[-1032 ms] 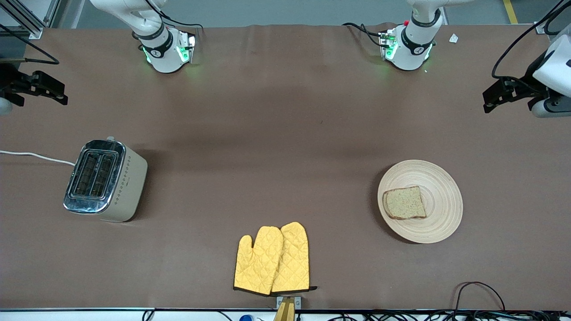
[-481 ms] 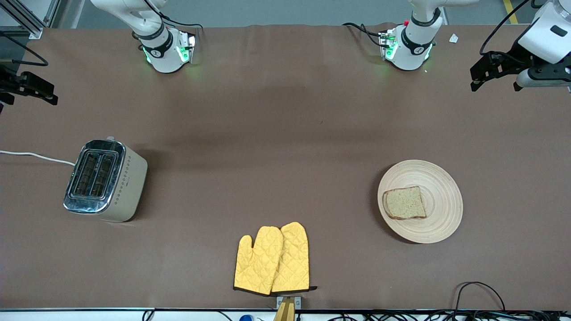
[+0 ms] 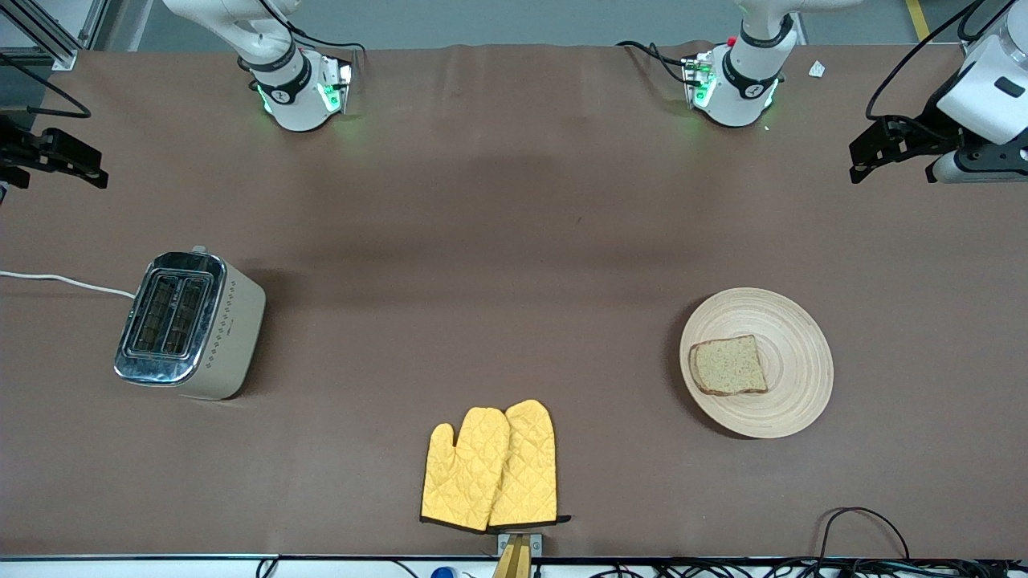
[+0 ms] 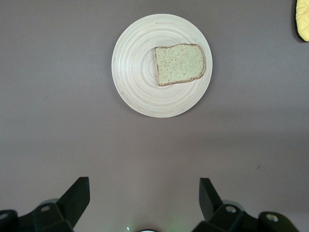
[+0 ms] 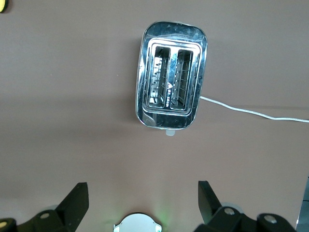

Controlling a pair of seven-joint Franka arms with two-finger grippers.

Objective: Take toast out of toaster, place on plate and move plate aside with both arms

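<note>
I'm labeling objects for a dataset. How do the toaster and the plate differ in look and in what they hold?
The toaster is a boxy cream body with a shiny chrome top; the plate is round, shallow, pale wood with ring grooves. The toaster's two slots look empty, while the plate carries the toast. The toaster trails a white cord; the plate has none. Both sit on the brown table, untouched by either gripper.

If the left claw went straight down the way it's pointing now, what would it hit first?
Probably bare table. The left claw hangs open, pointing down, with the plate and toast off to one side, though depth is uncertain.
</note>
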